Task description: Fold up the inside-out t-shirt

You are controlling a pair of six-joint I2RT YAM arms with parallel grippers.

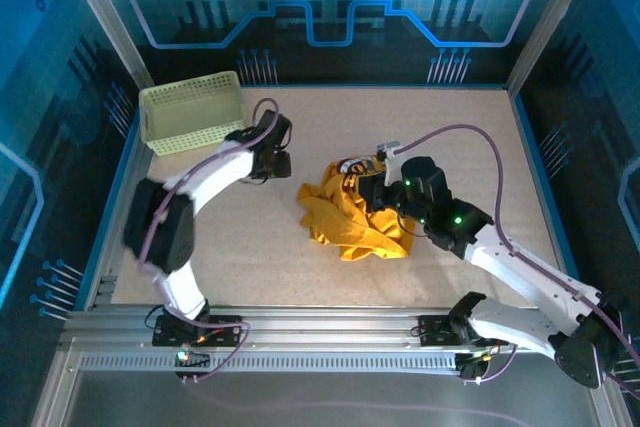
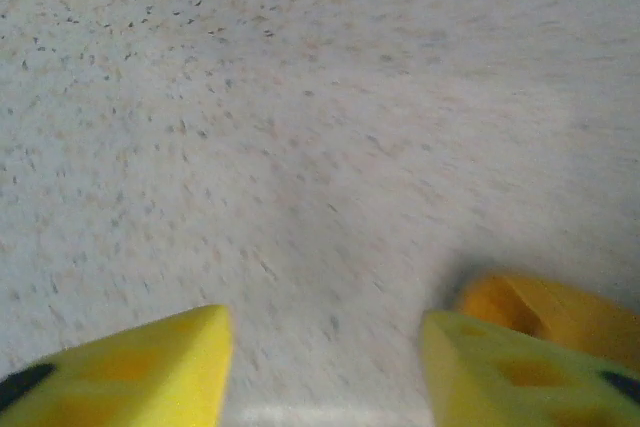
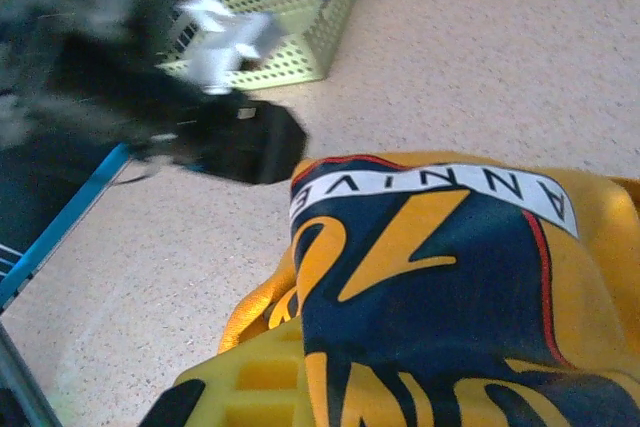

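Left gripper (image 2: pixel 325 367): spread – its two yellow fingers (image 2: pixel 150 367) stand apart over bare speckled table (image 1: pixel 450 107), with nothing between them and nothing held.
Left gripper, place: just left of the cloth heap, apart from it, between the heap and the basket (image 1: pixel 192 114).
Right gripper (image 1: pixel 365 187): pressed together on the far edge of the t-shirt (image 1: pixel 350 222); in its wrist view the cloth runs over the yellow finger and hides the other one.
T-shirt, place: near the middle of the table, a little right of centre, just in front of the right arm's wrist.
T-shirt, look: a crumpled mustard-yellow mound, bunched and creased, not flat – no sleeve or hem can be told apart from above.
Print (image 3: pixel 430 277): close up, a dark navy panel with yellow strokes and a white band of mirrored lettering edged in red.
Basket: pale green lattice, at the far left corner of the table, well apart from the shirt.
In the way: the left arm's dark wrist sits between basket and shirt.
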